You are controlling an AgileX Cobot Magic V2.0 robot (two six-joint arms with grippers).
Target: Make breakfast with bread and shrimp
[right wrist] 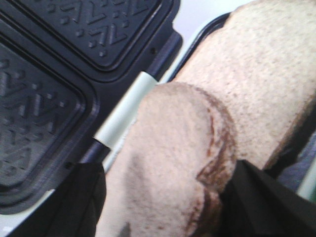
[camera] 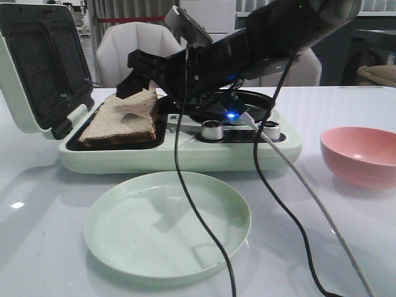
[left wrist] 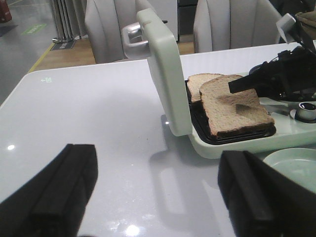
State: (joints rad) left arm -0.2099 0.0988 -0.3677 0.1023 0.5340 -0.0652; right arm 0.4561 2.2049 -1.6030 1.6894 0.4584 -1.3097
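- Leftmost, left hand (left wrist: 158,197): fingers spread wide, holding nothing, well above the bare white table (left wrist: 98,108).
- Next, sandwich maker (camera: 179,154), lid up: two overlapping bread (camera: 124,117) slices lying in its tray.
- Above the slices, right hand (right wrist: 163,207): fingers apart astride the upper slice; grip not clear.
- Nearer, green plate (camera: 167,226); rightmost, pink bowl (camera: 362,154).

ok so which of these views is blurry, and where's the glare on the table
The right wrist view is softest: the bread fills it at close range and looks smeared. The front view is sharp on the plate, with a small bright glare spot on the table at far left. The left wrist view shows blurred dark fingers up close and glare spots along the table's near edge.
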